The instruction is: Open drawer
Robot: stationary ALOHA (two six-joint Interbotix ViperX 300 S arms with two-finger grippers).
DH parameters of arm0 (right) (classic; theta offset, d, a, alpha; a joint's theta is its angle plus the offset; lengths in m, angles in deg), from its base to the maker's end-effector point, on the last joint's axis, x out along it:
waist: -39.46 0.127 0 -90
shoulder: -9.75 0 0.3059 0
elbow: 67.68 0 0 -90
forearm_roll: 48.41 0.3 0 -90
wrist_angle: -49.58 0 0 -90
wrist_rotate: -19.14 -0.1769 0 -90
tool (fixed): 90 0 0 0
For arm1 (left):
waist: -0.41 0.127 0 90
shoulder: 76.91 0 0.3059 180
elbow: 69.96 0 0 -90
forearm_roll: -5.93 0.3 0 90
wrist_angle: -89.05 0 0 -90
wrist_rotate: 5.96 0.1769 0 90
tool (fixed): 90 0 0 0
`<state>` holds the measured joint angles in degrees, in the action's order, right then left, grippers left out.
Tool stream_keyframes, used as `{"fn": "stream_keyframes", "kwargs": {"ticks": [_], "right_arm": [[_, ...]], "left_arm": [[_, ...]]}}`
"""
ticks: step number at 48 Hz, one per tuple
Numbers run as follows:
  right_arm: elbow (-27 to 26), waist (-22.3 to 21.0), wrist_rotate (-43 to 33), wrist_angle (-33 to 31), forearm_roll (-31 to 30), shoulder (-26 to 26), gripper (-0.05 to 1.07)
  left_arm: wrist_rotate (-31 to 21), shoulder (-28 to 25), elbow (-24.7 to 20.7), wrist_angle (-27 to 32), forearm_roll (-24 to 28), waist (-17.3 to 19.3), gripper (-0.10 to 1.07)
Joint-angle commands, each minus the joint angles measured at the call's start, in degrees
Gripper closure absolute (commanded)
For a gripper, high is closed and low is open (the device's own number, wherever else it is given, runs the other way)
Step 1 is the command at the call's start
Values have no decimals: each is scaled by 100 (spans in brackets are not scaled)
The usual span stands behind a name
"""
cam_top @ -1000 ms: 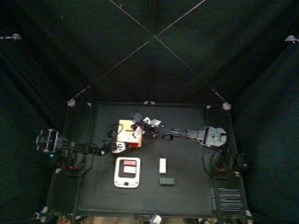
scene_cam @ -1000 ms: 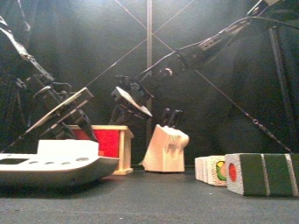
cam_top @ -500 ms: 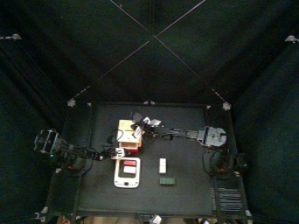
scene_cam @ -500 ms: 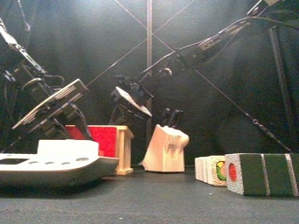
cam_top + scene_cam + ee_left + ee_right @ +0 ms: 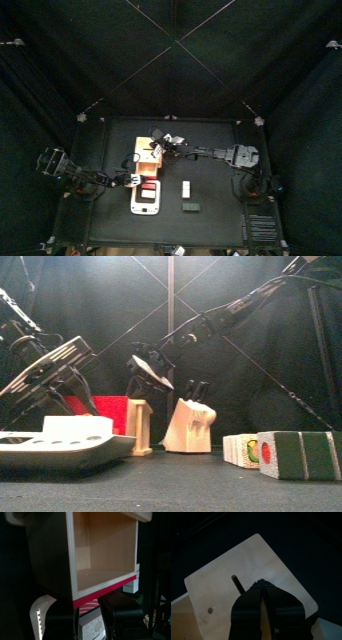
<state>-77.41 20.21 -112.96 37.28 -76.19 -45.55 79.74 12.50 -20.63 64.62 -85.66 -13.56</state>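
Note:
The drawer [image 5: 146,152] is a small orange-tan box in the middle of the table. Its tray [image 5: 100,552] is slid out toward the table's front, hollow and empty, with a red front [image 5: 110,589]. The red front also shows in the front view [image 5: 118,414]. My left gripper [image 5: 83,603] is part open at the tray's red front edge; it also shows in the top view [image 5: 130,178]. My right gripper [image 5: 261,587] is shut, its tips pressed on the box's tan top panel [image 5: 231,577], and shows from above [image 5: 160,150].
A white rounded slab with a red patch [image 5: 147,198] lies just in front of the drawer, near the left gripper. A small white bar [image 5: 186,188] and a dark block [image 5: 191,206] lie to the right. A tan-white block [image 5: 187,424] stands beside the drawer.
My left gripper has drawn back toward the table's front-left with the tray, which now sticks further out of the box. The right gripper has stayed on the box.

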Motion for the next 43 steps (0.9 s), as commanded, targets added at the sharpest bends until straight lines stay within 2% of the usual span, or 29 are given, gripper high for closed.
{"fn": "stream_keyframes", "kwargs": {"ticks": [1,20,43], "right_arm": [[-35,-18,-9,-70,9,-62,64],[-35,-18,-9,-88,9,-62,64],[-70,-18,0,-97,18,-62,65]], "left_arm": [[-18,26,-105,0,-88,-141,52],[-18,35,-141,0,-475,-448,52],[-18,44,-123,-149,-510,-554,51]]}}
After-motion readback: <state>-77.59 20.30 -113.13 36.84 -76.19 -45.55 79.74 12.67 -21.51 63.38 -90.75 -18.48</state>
